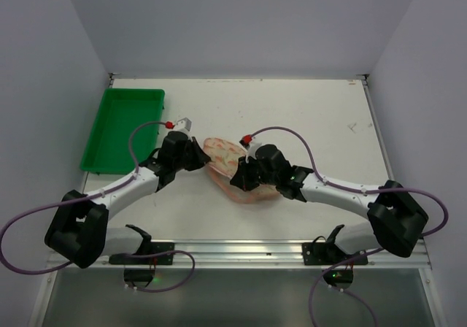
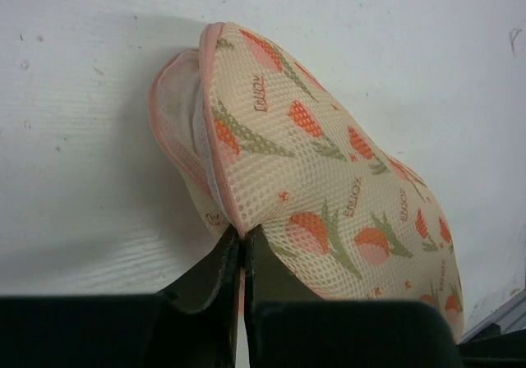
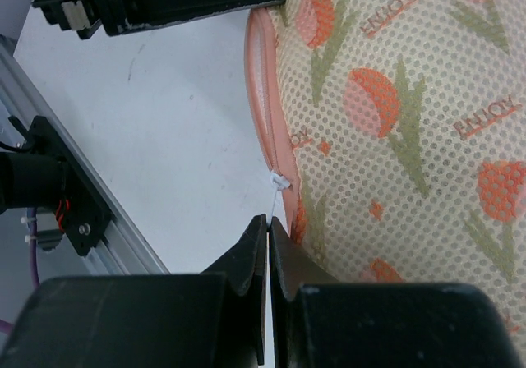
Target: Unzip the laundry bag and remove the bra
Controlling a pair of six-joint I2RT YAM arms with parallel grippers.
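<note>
Left arm [image 1: 109, 192] and right arm [image 1: 343, 192] are stretched over table [image 1: 314, 115] to laundry bag [image 1: 225, 155], found mid-table, 4 o'clock of green tray [image 1: 124, 126]. Left gripper [image 2: 242, 235] is clamped on pink zip edging [image 3: 265, 80] at bag's 9 o'clock end; a firm anchor is needed there. Right gripper [image 3: 269, 223] is pressed closed beside white zip pull [image 3: 280, 181]; whether the pull is caught cannot be told. Pull should be drawn steadily along edging.

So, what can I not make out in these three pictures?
- Bra: not visible in any view; the laundry bag mesh hides its inside.
- Zip pull: right wrist view shows only a small white tag on the pink edging; too small to tell whether the right gripper pinches it.
- Top view: the left arm and right arm cover part of the bag.
- Left wrist view: the left gripper hides the edge it pinches.
</note>
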